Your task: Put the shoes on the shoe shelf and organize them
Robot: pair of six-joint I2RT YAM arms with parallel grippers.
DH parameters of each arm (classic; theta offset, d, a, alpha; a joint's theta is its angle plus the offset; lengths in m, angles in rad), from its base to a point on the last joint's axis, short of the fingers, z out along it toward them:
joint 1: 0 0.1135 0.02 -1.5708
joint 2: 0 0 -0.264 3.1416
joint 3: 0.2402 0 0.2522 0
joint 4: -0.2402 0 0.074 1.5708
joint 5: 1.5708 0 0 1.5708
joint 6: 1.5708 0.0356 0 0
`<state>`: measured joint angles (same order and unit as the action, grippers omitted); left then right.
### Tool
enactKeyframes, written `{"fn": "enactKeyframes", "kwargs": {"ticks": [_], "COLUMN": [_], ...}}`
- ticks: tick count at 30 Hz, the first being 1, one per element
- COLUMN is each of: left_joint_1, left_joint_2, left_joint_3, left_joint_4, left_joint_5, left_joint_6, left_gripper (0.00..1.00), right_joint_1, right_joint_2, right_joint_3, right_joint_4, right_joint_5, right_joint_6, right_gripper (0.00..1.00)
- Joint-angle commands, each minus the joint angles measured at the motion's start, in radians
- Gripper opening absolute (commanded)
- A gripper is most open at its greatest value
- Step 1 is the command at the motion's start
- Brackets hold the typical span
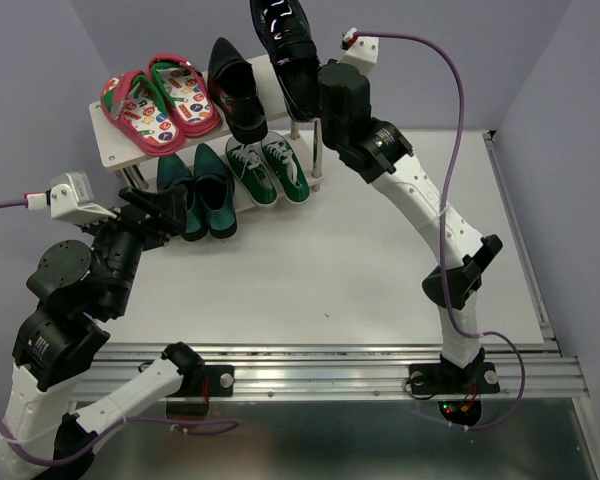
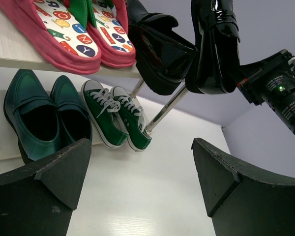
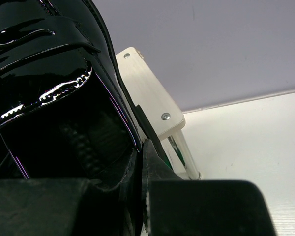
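Observation:
The shoe shelf (image 1: 112,148) stands at the back left. Its lower tier holds the teal dress shoes (image 1: 202,190) and the green sneakers (image 1: 268,168). One black dress shoe (image 1: 236,88) sits on the top tier. My right gripper (image 1: 315,88) is shut on the heel wall of the second black dress shoe (image 1: 288,45) and holds it in the air over the shelf's right end; it fills the left half of the right wrist view (image 3: 49,108). My left gripper (image 1: 170,208) is open and empty, just in front of the teal shoes (image 2: 37,115).
Red flip-flops (image 1: 160,100) with patterned insoles take up the left half of the top tier. The shelf's silver leg (image 2: 164,110) stands beside the sneakers (image 2: 118,115). The white table (image 1: 380,270) ends at a metal rail in front.

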<state>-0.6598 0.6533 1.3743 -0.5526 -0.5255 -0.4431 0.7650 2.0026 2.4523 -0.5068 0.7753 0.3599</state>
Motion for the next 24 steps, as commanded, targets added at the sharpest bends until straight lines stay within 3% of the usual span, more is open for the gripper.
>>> {"fn": "enactKeyframes", "kwargs": {"ticks": [1,24], "left_joint_1": [-0.001,-0.001], "left_joint_2": [-0.007,-0.009], "left_joint_3": [0.029,0.031], "left_joint_4": [0.008,-0.003], "left_joint_5": [-0.019,-0.028], "left_joint_6": [0.001,-0.003], "left_gripper": [0.95,0.95], "right_joint_1": [-0.016,-0.072], "right_joint_2": [-0.01,0.058], "right_joint_3": [0.017,0.027], "right_joint_4": [0.188,0.186], "right_joint_5": [-0.021,-0.142], "right_joint_6": [0.088,0.18], "right_gripper": [0.01,0.01]}}
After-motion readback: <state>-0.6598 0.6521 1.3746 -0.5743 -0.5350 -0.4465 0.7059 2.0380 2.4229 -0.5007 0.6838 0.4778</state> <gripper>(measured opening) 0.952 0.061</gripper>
